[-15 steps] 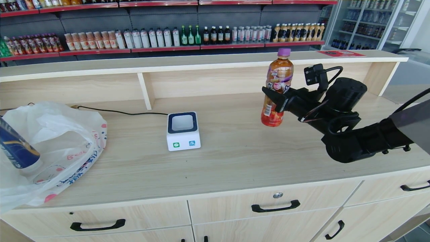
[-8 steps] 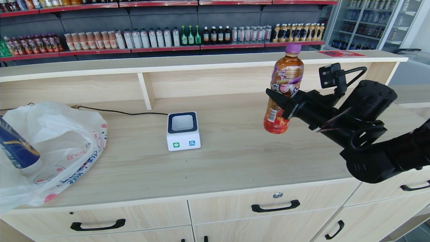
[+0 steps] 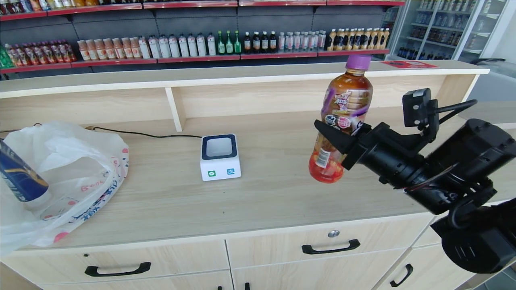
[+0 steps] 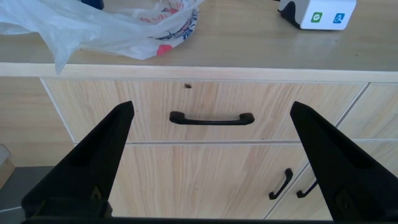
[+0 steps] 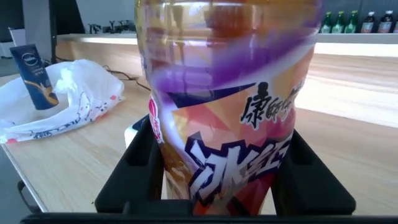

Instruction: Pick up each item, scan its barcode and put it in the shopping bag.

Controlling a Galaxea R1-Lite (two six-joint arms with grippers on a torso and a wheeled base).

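Observation:
An amber drink bottle (image 3: 342,117) with a purple cap hangs upright above the right side of the counter, my right gripper (image 3: 340,143) shut on its middle. Close up in the right wrist view, the bottle (image 5: 230,106) sits between the black fingers (image 5: 140,165). The white scanner (image 3: 219,157) stands mid-counter, left of the bottle. The white shopping bag (image 3: 76,169) lies at the counter's left end, with a dark blue tube (image 3: 20,173) in it. My left gripper (image 4: 208,162) is open, low in front of the drawers, nothing between its fingers.
A black cable (image 3: 145,133) runs along the back of the counter (image 3: 274,189) to the scanner. A raised wooden ledge (image 3: 242,74) backs the counter. Drawers with black handles (image 3: 330,247) lie below the front edge. Shelves of bottles stand behind.
My right arm has lifted the bottle and drawn it nearer to the camera, slightly tilting it. The bag, tube and scanner have stayed put.

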